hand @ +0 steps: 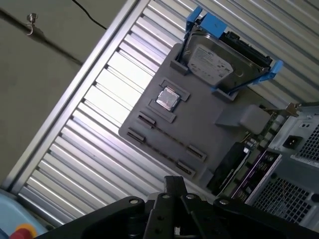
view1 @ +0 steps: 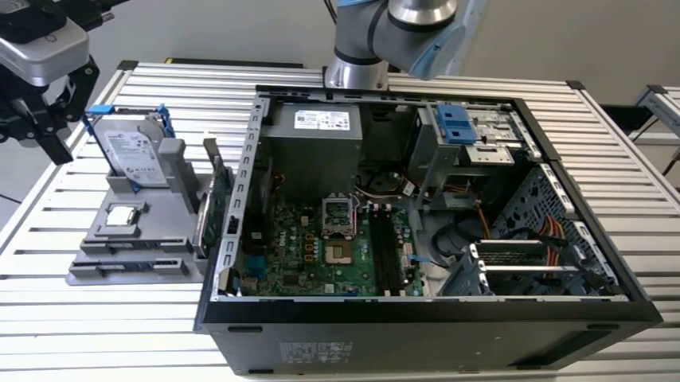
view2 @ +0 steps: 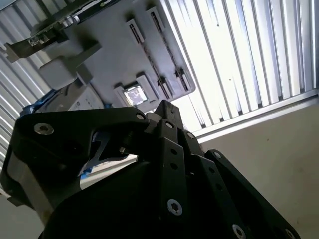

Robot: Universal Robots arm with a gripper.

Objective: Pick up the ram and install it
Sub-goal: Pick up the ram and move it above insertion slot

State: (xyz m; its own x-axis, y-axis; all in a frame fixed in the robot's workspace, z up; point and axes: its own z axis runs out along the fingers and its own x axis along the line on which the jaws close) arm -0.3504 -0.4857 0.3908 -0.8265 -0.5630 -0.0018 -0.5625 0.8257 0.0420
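While the black gripper point(view1: 66, 131) hangs closed and empty near the grey slotted plastic holder point(view1: 91, 274), centre it over the thin long ram stick point(hand: 170, 136), apparently edge-up in the holder's slot. Pinch flat faces, lift straight.

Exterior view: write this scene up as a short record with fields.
claw: in the air at the exterior view's left, beside the hard drive
hard drive: upright in a blue caddy on the grey holder
processor chip: flat in the holder's recess
expansion card: on edge between holder and computer case
computer case: open on the slatted table, motherboard exposed
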